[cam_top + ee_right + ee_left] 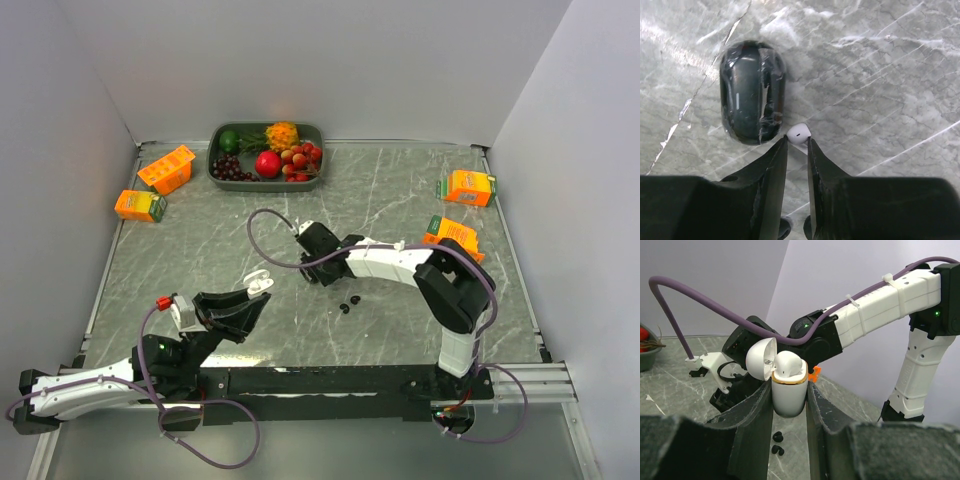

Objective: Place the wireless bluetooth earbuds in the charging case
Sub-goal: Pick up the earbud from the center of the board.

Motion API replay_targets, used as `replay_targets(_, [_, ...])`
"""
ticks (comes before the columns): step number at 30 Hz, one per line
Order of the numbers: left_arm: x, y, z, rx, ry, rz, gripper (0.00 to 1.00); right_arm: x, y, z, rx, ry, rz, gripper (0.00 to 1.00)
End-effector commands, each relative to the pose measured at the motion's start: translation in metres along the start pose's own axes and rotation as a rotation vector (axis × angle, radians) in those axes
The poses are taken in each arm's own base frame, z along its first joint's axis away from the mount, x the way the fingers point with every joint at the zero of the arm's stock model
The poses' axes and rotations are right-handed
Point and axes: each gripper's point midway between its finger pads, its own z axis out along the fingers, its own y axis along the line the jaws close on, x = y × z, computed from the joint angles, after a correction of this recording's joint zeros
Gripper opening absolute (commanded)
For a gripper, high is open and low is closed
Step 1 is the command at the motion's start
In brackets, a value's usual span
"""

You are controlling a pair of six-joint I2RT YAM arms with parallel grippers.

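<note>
Grey marbled table [400, 200], boxed in by plain white walls, carries the whole scene. Raised above its near left part is the charging case [788, 397], white with a gold rim, upright, its lid [761, 359] tipped back open. One white earbud [788, 365] sits in the case, its rounded top standing above the rim. The left gripper [789, 390] has its jaws clamped on the body of the case from both sides.

Near the middle of the table a second white earbud [799, 134] lies on the marble, just beside a dark oval object [752, 92] wrapped in clear film. The right gripper [797, 141] is down over it with its jaws narrow, the tips flanking the bud; whether they actually pinch it cannot be told. Two black earbuds [350, 303] lie loose on the table close by, between the two arms.

Further out, a tray of fruit [215, 170] stands at the back edge. Two orange cartons [166, 169] [140, 205] sit at the far left and two more [468, 187] [452, 233] at the far right
</note>
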Motion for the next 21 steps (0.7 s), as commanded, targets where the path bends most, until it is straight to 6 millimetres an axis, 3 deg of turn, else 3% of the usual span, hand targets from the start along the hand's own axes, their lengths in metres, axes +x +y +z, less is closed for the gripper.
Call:
replay_targets(1, [0.016,0.004,-0.005,-0.004,0.017,0.000,0.01,-0.011,-0.004,-0.007,-0.056,-0.039,0.088,0.26])
replay_targets(6, [0.016,0.004,-0.004,-0.006,0.019,-0.001,0.01,-0.011,-0.011,-0.011,-0.135,-0.036,0.230,0.22])
replay_targets(7, [0.015,0.004,-0.004,-0.005,0.017,0.000,0.01,-0.015,-0.019,-0.015,-0.152,-0.052,0.278,0.21])
replay_targets(9, [0.015,0.004,-0.004,-0.005,0.014,-0.001,0.01,-0.019,-0.017,-0.023,-0.228,-0.057,0.381,0.20])
replay_targets(10, [0.015,0.005,-0.004,-0.005,0.014,0.000,0.01,-0.021,-0.028,-0.024,-0.241,-0.066,0.445,0.18])
replay_targets(15, [0.015,0.003,-0.004,-0.001,0.012,-0.004,0.01,-0.031,-0.030,-0.038,-0.419,-0.077,0.708,0.17])
replay_targets(21, [0.015,0.004,-0.004,-0.002,0.014,-0.009,0.01,-0.035,-0.044,-0.040,-0.397,-0.092,0.728,0.33])
